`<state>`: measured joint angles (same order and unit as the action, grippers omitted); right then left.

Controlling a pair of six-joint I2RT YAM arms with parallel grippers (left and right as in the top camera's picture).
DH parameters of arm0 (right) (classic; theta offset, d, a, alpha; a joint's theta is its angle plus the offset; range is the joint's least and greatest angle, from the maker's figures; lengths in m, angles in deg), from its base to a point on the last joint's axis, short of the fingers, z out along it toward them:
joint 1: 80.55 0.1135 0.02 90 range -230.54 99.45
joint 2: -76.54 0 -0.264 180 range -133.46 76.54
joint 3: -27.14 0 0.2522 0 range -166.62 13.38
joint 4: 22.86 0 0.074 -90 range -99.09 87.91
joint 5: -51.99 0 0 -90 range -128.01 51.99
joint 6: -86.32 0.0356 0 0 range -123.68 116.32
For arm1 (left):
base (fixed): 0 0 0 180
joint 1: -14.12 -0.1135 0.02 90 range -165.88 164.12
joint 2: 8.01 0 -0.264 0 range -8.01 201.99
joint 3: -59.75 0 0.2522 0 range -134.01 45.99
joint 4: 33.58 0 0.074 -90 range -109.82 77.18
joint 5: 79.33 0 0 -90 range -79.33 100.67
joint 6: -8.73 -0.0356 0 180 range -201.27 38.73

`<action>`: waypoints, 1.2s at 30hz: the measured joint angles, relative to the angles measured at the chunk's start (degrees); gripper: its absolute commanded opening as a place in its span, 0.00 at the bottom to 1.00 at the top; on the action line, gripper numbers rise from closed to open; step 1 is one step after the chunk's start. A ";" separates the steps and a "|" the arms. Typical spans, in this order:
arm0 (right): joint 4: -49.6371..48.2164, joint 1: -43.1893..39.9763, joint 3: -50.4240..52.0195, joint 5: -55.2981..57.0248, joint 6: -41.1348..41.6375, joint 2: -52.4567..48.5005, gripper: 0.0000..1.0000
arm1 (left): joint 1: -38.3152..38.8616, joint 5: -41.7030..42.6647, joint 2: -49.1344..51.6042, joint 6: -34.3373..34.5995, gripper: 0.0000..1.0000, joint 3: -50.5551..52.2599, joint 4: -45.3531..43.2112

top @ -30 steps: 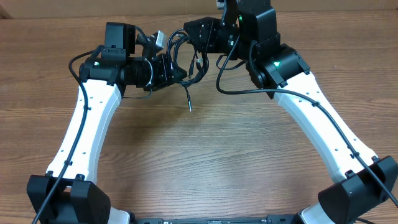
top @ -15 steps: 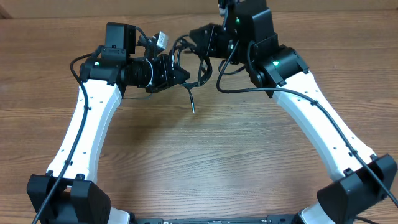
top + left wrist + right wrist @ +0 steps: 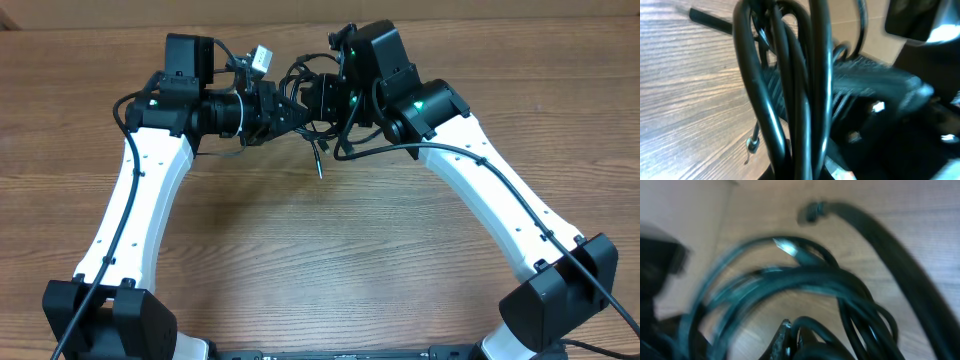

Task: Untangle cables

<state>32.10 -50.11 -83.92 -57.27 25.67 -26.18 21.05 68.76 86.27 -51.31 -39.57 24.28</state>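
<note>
While cables (image 3: 790,90) hang bunched, wood-grain table (image 3: 320,260) lies beneath.

Thin blk cables (image 3: 757,100) bunched in loops, one plug end (image 3: 319,172) dangling.

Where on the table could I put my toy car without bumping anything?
The bare table between the left arm and right arm, below the dangling plug. Crowded up top: the cables bunch between the left end effector and right end effector.

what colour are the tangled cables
Black cables, one with a silvery plug tip; the black shows best in the left wrist view.
</note>
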 measured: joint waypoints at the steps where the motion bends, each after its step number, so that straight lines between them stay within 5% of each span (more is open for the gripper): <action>1: 1.42 0.09 0.02 -0.04 -0.22 0.00 0.04 | -0.20 0.17 0.00 -0.39 0.04 0.00 -0.15; 4: 4.09 0.15 0.00 -0.04 -1.11 0.00 0.11 | -0.31 0.46 0.00 -2.23 0.04 0.00 -0.04; 7: 5.20 0.00 0.00 -1.97 -2.12 0.00 0.64 | -0.46 -0.94 0.00 -5.09 0.04 0.00 1.18; 9: 6.36 -1.11 -0.13 -3.76 -3.56 0.00 0.78 | -0.94 -3.43 0.00 -6.75 0.04 0.00 2.32; 15: 6.29 -5.14 -3.26 -13.92 -4.98 2.38 0.88 | -2.05 -9.86 -0.04 -9.64 0.04 0.00 4.07; 24: 11.89 -12.85 -4.76 -14.58 -5.03 6.91 0.80 | -2.05 -9.70 -0.04 -9.62 0.04 0.00 3.98; 27: 12.24 -13.55 -4.76 -13.66 -5.03 6.60 0.61 | -2.05 -8.52 -0.04 -9.57 0.04 0.00 3.98; 31: 14.47 -12.15 -4.76 -13.38 -4.83 4.63 0.19 | -2.05 -6.80 -0.04 -7.26 0.04 0.00 3.96; 36: 15.72 -8.66 -4.76 -13.33 -0.68 1.22 0.08 | -2.05 -7.04 -0.04 -2.84 0.04 0.00 3.96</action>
<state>47.81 -58.76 -88.68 -70.61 24.99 -24.95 19.00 61.72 86.22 -54.16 -39.57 28.23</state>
